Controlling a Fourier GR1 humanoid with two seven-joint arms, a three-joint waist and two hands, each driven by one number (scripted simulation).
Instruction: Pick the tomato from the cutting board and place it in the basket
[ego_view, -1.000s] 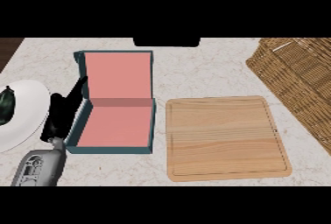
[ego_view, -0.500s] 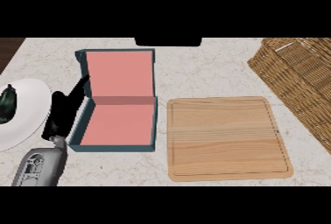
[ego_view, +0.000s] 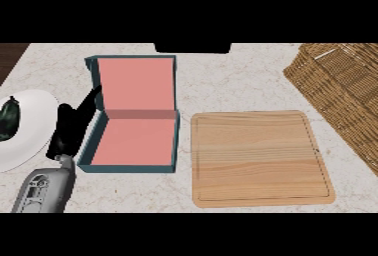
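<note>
Head view: cutting board (ego_view: 258, 157) serves as the landmark. It lies flat on the worktop (ego_view: 244, 80), its long axis running away from the robot. No tomato shows on the cutting board; its top is bare wood, and no tomato shows anywhere else in this view, so its position cannot be told.

Basket (ego_view: 341, 95) stands beyond and to the right of the cutting board, close to its far right corner, cut off by the view's right edge.

Open box (ego_view: 136, 117), teal outside and pink inside, lies just left of the cutting board, lid tilted back.

Left robot hand (ego_view: 72, 127) is left of the box, well apart from the cutting board, fingers straight and holding nothing, pointing away from the robot. White plate (ego_view: 26, 132) lies further left again.

Right robot hand does not show. Judgement: of the two, only the left is placed, and it is on the far side of the box from the cutting board; the basket lies on the right, so a right-side reach suits better.
</note>
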